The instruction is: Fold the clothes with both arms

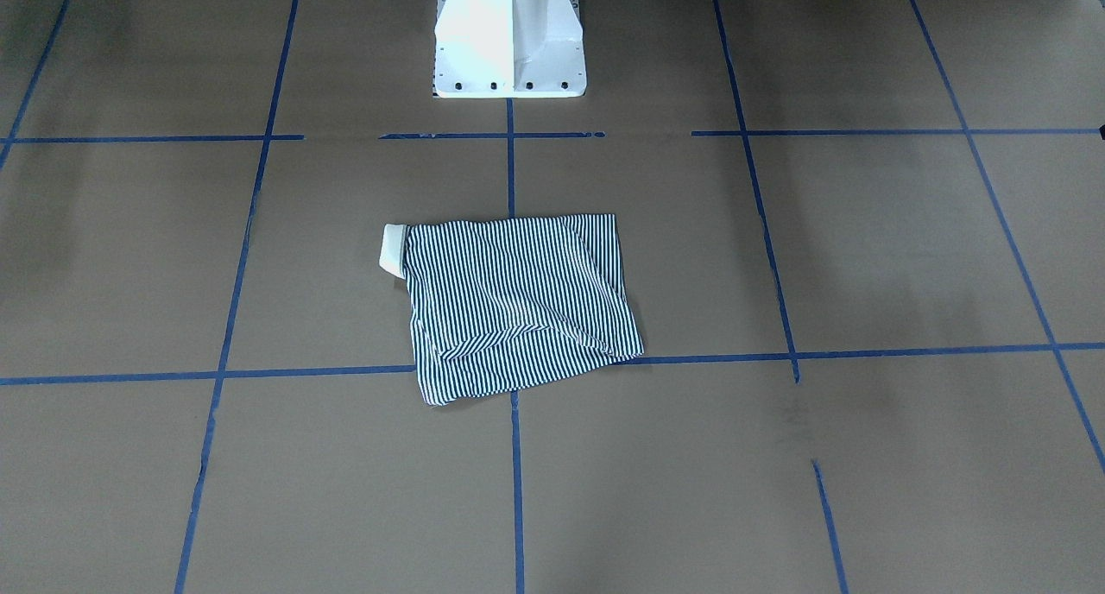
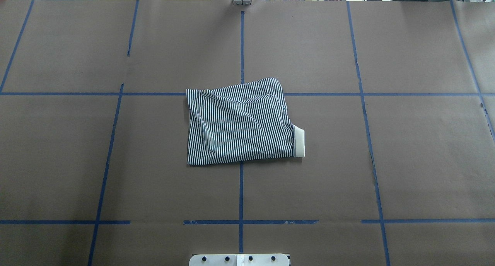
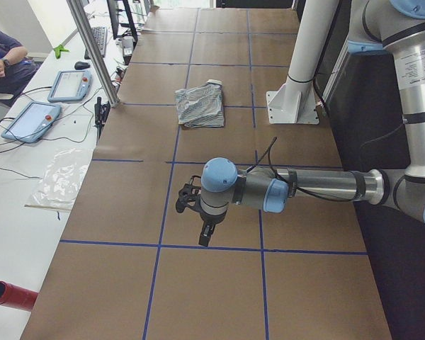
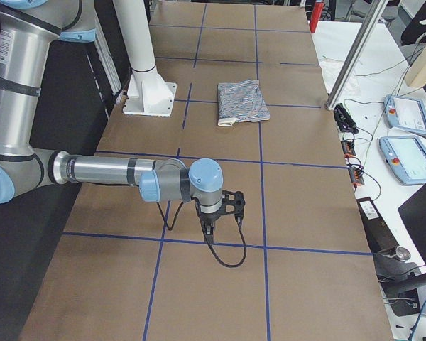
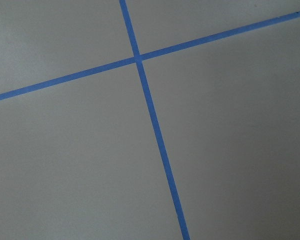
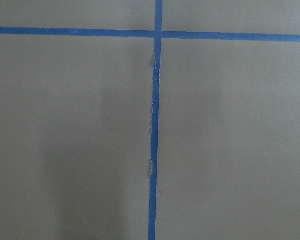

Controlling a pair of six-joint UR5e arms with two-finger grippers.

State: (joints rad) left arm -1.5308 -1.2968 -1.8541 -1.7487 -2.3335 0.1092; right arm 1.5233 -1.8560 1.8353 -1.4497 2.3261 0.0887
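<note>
Nearest us, our left claw (image 3: 205, 231) and right claw (image 4: 208, 226) hover well apart from the folded polo shirt (image 2: 239, 123) on the table (image 2: 69, 161); whether either is spread, we cannot tell.

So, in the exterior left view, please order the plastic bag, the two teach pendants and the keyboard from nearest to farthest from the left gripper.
From the left gripper, all on the white bench:
1. plastic bag, closest along the bench.
2. near teach pendant, just beyond the bag.
3. far teach pendant, behind the first.
4. keyboard, at the far end.
</note>
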